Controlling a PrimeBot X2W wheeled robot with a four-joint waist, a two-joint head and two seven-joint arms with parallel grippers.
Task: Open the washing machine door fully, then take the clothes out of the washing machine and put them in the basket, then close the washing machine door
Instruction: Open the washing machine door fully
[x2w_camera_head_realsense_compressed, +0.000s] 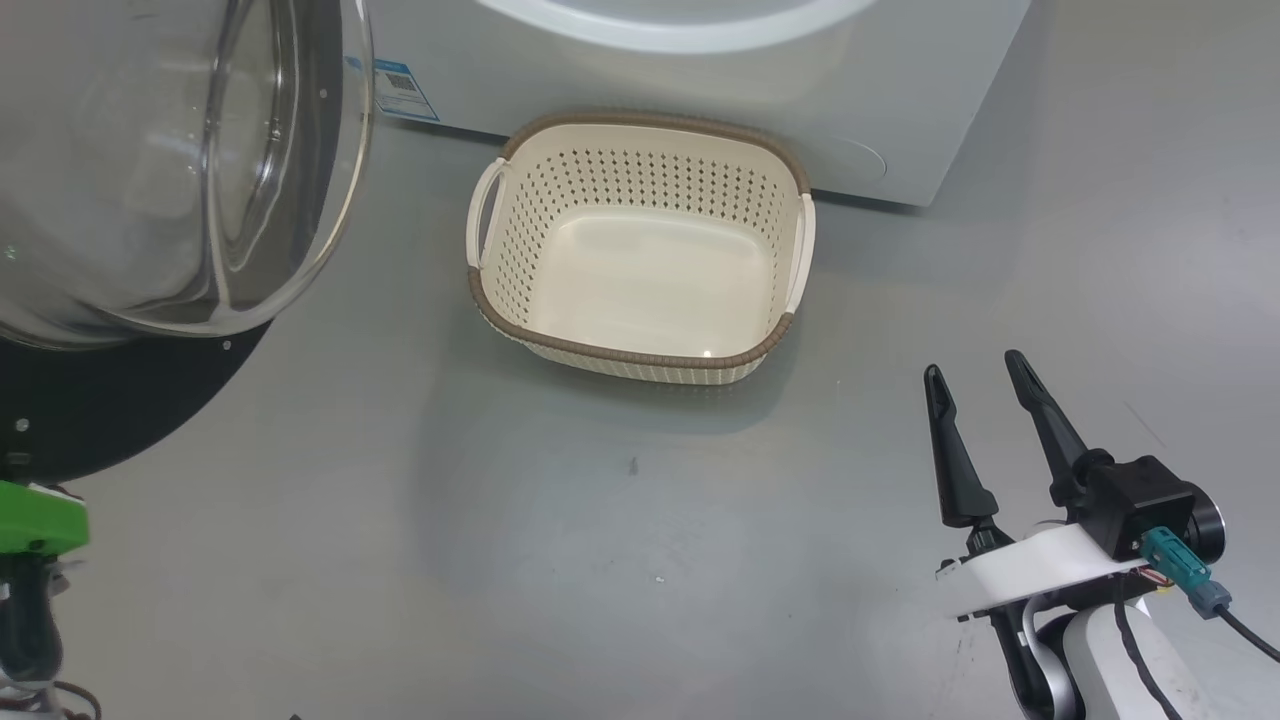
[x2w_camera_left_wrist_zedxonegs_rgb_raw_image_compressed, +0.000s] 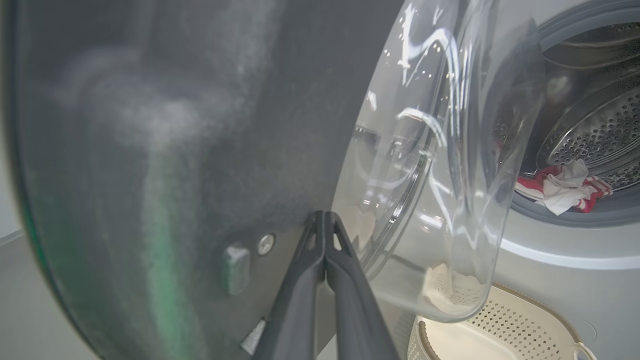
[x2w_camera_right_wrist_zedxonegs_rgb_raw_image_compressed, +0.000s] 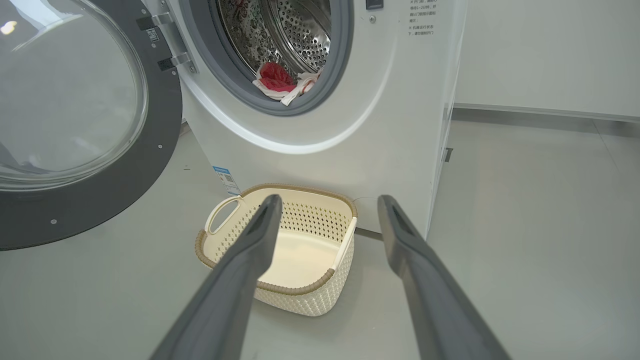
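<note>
The white washing machine (x2w_camera_right_wrist_zedxonegs_rgb_raw_image_compressed: 400, 125) stood on the grey floor (x2w_camera_head_realsense_compressed: 500, 550), porthole uncovered. The washing machine door (x2w_camera_right_wrist_zedxonegs_rgb_raw_image_compressed: 100, 200) hung swung wide open, its clear glass bowl showing. The cream basket (x2w_camera_head_realsense_compressed: 640, 125) sat empty on the floor just before the machine. The red and white clothes (x2w_camera_right_wrist_zedxonegs_rgb_raw_image_compressed: 275, 82) lay inside the drum, at the gasket's lower lip. The left pincer (x2w_camera_left_wrist_zedxonegs_rgb_raw_image_compressed: 325, 217) was pressed together, tips at the door's black rim beside the glass. The right pincer (x2w_camera_head_realsense_compressed: 975, 367) hovered spread, holding nothing.
</note>
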